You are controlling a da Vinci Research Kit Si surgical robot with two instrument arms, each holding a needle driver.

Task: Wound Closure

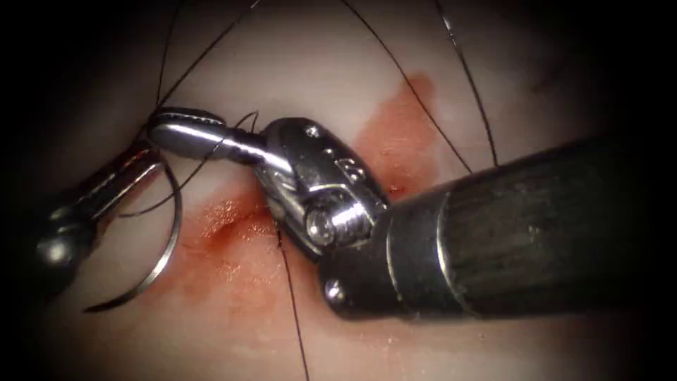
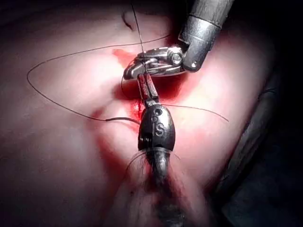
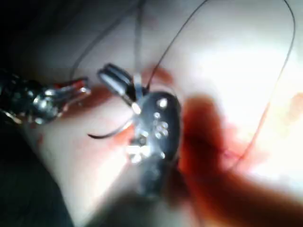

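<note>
The curved needle (image 1: 171,233) lies free above the tissue (image 1: 296,63), left of the cut (image 1: 233,220), with its point low and not in the tissue. My left tool (image 1: 151,161) comes in from the left, jaws near the needle's tail end, not holding it. My right tool (image 1: 166,127) reaches across the cut from the right, its shut jaws just above the needle's tail. Black thread (image 1: 293,303) crosses these jaws and runs up from their tip, so they seem to hold it. In the left wrist view the left tool (image 2: 143,82) meets the right tool (image 2: 135,71). The right wrist view shows the needle (image 3: 106,133).
Red fluid (image 1: 398,137) stains the tissue along the cut and to its right. Long strands of thread (image 1: 476,92) arc over the far tissue. The right arm's thick shaft (image 1: 529,233) covers the near right side.
</note>
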